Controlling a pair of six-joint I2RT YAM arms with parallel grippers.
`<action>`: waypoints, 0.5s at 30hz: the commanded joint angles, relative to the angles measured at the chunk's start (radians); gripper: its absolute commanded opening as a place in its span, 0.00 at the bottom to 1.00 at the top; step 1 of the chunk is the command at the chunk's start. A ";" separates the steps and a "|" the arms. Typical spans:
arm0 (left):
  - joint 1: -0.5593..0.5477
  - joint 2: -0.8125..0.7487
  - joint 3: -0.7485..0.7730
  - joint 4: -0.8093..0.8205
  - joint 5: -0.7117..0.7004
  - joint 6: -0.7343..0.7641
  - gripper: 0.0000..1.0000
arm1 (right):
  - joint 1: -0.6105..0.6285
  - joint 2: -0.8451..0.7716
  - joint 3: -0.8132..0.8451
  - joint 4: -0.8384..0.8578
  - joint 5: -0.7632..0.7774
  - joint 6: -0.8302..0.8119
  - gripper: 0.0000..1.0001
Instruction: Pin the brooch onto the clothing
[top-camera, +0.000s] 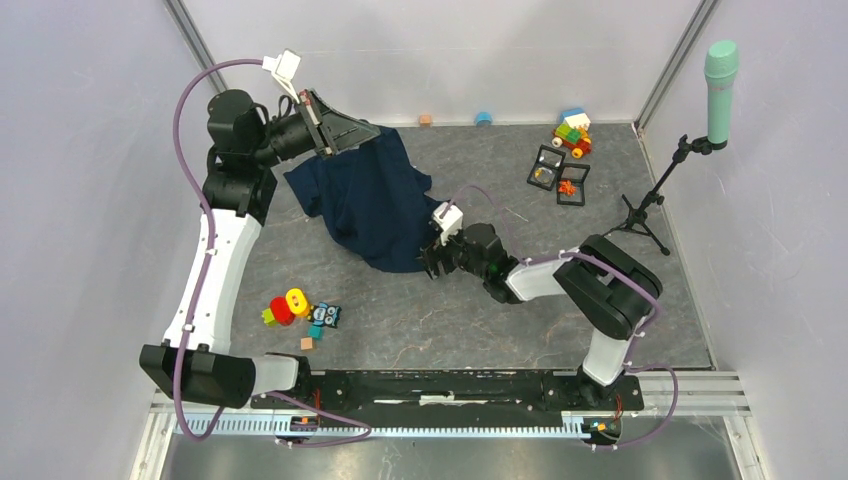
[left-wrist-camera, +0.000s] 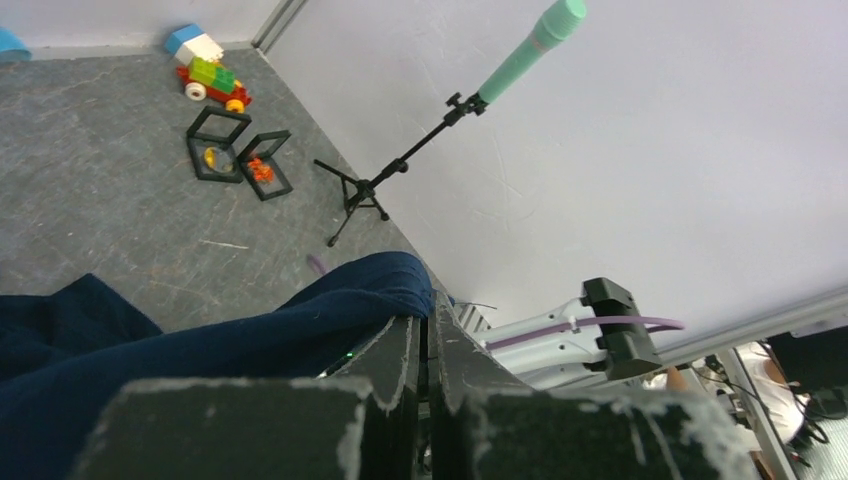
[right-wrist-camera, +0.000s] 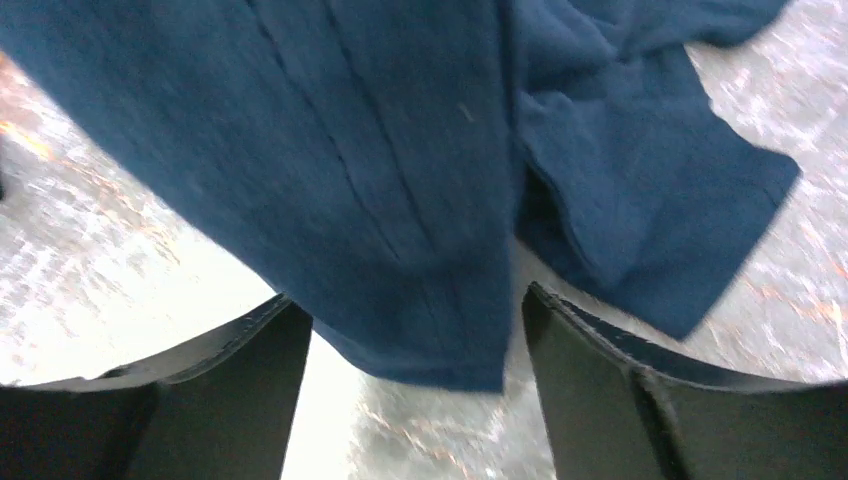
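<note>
The clothing, a dark navy shirt, hangs over the back left of the table. Its top corner is lifted and pinched in my left gripper. In the left wrist view the jaws of that gripper are pressed together, with the clothing draped from their tip. My right gripper is at the shirt's near hem. In the right wrist view this gripper is open, and the clothing's lower edge hangs between the fingers without being clamped. Two black display frames hold small ornaments; which one is the brooch I cannot tell.
A toy block vehicle stands at the back right. A teal microphone on a tripod stand is by the right wall. Coloured toy blocks lie at the front left. Small blocks sit against the back wall.
</note>
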 joint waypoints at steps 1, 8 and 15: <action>0.019 -0.007 0.000 0.176 0.080 -0.132 0.02 | -0.004 0.045 0.108 0.045 -0.128 -0.042 0.70; 0.084 -0.001 0.051 0.081 0.017 -0.042 0.02 | -0.036 -0.122 0.097 -0.110 -0.017 -0.045 0.00; 0.101 -0.049 0.254 -0.326 -0.406 0.317 0.02 | -0.045 -0.582 0.223 -0.634 0.315 -0.218 0.00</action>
